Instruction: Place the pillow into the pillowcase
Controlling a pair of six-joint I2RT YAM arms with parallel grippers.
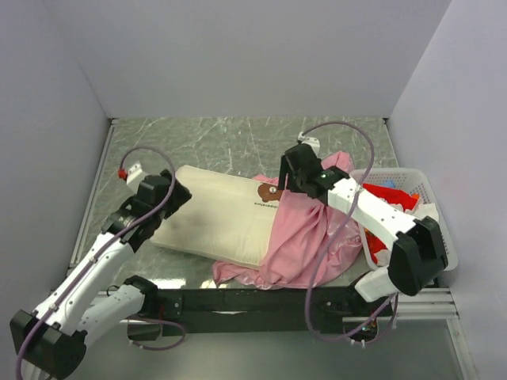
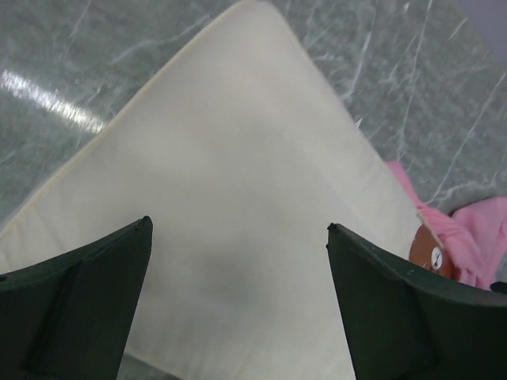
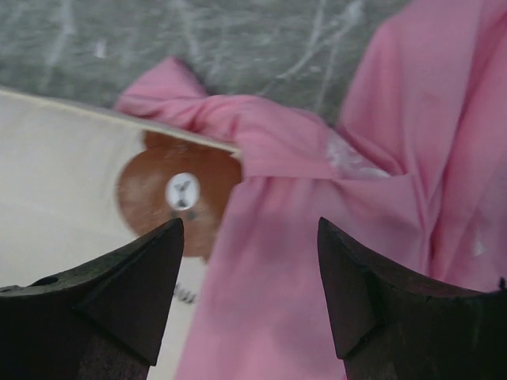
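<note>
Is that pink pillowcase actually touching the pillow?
Touching. The right wrist view shows the pillowcase draped over the pillow beside its bear patch.

A white basket holding red cloth sits on the grey marbled table.

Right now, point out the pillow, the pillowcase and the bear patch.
pillow (image 1: 214, 218): top external view, bare cream middle.
pillowcase (image 1: 291, 245): top external view, bunched pink fabric.
bear patch (image 3: 150, 186): right wrist view, brown face.

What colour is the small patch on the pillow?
The patch is brown with a white spot; right wrist view.
</note>
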